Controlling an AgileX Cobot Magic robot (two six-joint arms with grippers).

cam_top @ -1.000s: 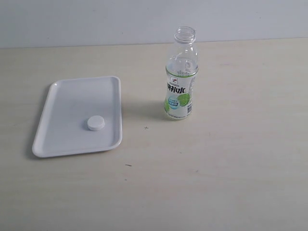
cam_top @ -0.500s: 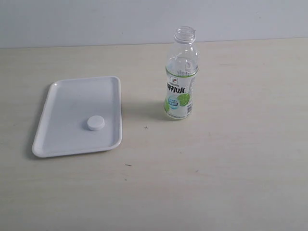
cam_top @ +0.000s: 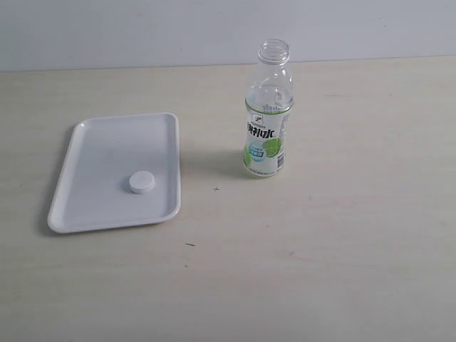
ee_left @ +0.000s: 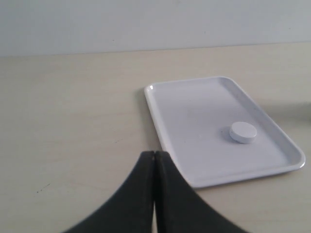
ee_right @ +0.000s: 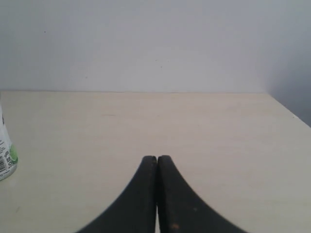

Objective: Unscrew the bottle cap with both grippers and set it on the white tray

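The white bottle cap (cam_top: 141,183) lies on the white tray (cam_top: 92,157) at the left of the exterior view. It also shows as a small white disc, the cap (ee_left: 242,132), on the tray (ee_left: 194,116) in the left wrist view. The clear bottle (cam_top: 268,117) stands upright, its ribbed neck uncapped, right of the tray; an edge of the bottle (ee_right: 6,155) shows in the right wrist view. My left gripper (ee_left: 154,154) is shut with nothing in it, short of the tray's near rim. My right gripper (ee_right: 156,158) is shut and empty over bare table. Neither gripper appears in the exterior view.
The pale wooden table (cam_top: 342,249) stretches around the tray and bottle, ending at a light wall (cam_top: 142,28) behind. The table's side edge (ee_right: 286,109) shows in the right wrist view.
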